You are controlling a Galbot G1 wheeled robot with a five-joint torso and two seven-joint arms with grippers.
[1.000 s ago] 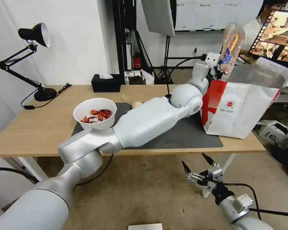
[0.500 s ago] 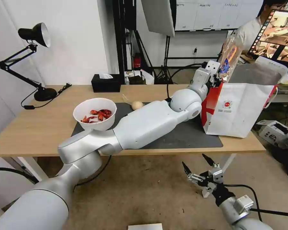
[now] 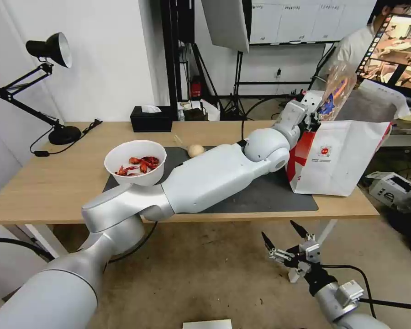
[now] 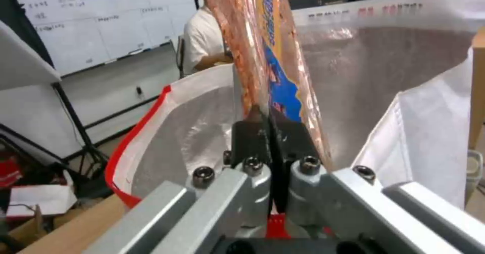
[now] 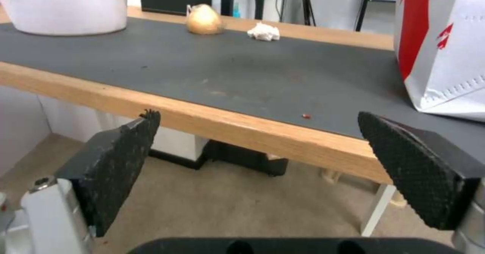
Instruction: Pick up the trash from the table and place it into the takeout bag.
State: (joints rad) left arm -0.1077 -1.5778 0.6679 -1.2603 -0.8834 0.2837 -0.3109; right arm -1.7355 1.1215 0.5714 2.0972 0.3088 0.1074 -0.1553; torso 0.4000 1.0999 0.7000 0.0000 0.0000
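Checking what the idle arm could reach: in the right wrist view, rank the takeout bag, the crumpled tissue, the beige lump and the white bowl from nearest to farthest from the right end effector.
From the right end effector, open below the table edge:
1. Takeout bag, on the mat's near end.
2. Crumpled tissue, at the mat's far edge.
3. Beige lump, beside the tissue; these two are nearly level.
4. White bowl, at the mat's other end.

Bright, even indoor light; soft shadows
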